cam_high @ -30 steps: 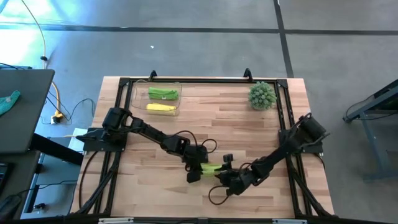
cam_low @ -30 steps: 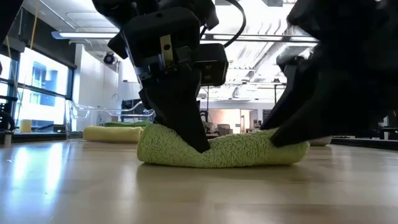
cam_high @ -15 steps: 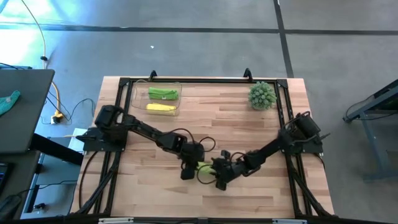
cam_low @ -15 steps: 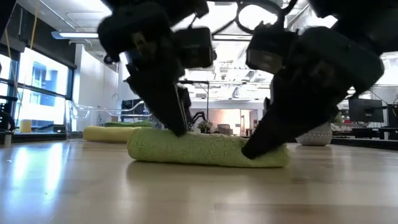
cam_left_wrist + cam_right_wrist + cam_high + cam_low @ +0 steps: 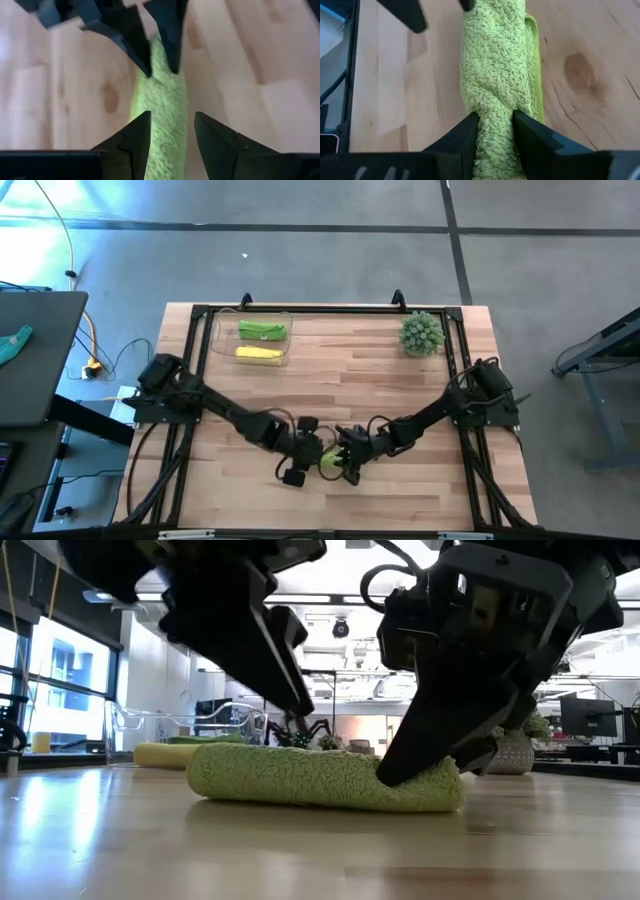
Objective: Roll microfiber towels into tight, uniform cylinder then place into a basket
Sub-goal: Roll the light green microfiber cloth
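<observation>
The left gripper has risen since a second ago, and it has let go its pinch on the roll. That left gripper (image 5: 169, 132) now stands with its two fingers spread apart, one on either side of the rolled light green towel (image 5: 159, 107), a gap showing only between the right-hand finger and the cloth. From above, the left gripper (image 5: 300, 463) sits low over the near middle of the table (image 5: 400, 380). The right gripper (image 5: 492, 131) is clamped on the opposite end of the same towel (image 5: 495, 60), its fingers pressing into the pile so that the cloth pinches narrow between them. In the high view the right gripper (image 5: 347, 459) faces the left one, with the towel (image 5: 327, 459) lying between them as a short roll on the wood. At table height the roll (image 5: 320, 778) lies flat on the surface, the right gripper (image 5: 420, 765) bearing on one end. Well apart at the far left corner, the basket (image 5: 225, 340) holds a second light green towel (image 5: 262, 330) and a pale yellow towel (image 5: 258, 353), side by side. A spiky green plant (image 5: 421, 333) stands near the far right corner.
</observation>
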{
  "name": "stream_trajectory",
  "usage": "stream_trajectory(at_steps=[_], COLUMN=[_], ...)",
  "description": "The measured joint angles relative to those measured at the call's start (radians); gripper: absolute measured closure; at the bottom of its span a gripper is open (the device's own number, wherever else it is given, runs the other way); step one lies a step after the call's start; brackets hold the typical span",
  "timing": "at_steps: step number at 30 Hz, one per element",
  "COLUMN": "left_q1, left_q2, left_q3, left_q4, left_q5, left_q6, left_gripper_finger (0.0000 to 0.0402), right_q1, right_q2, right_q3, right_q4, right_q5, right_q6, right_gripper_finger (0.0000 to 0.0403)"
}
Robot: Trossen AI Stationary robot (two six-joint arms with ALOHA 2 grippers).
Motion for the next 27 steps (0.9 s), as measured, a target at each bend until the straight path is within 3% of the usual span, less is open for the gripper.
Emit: stream_trajectory(at_steps=[3,8,23,27], left_q1=[-0.035,-0.058,-0.027,-0.014], left_q2=[0.017,0.054,0.221,0.235], left_q3=[0.000,0.000,0.008,0.012], left_q4=[0.037,0.082,0.153,0.152], left_q5=[-0.096,-0.148,-0.178,-0.161], left_q6=[0.000,-0.004,-0.129,-0.195], left_gripper_finger=[0.0259,0.0259,0.0259,0.0276], right_q1=[-0.007,-0.013,-0.014,-0.025], right_q2=[0.002,0.002,-0.005,-0.065], right_q3=[-0.001,-0.002,-0.002,-0.001], right_q4=[0.013,0.021,0.026,-0.080], right_q5=[-0.016,-0.027,-0.036,-0.093], right_q6=[0.000,0.000,-0.006,-0.032], right_gripper_finger=[0.0284,0.0284,0.0284,0.0284])
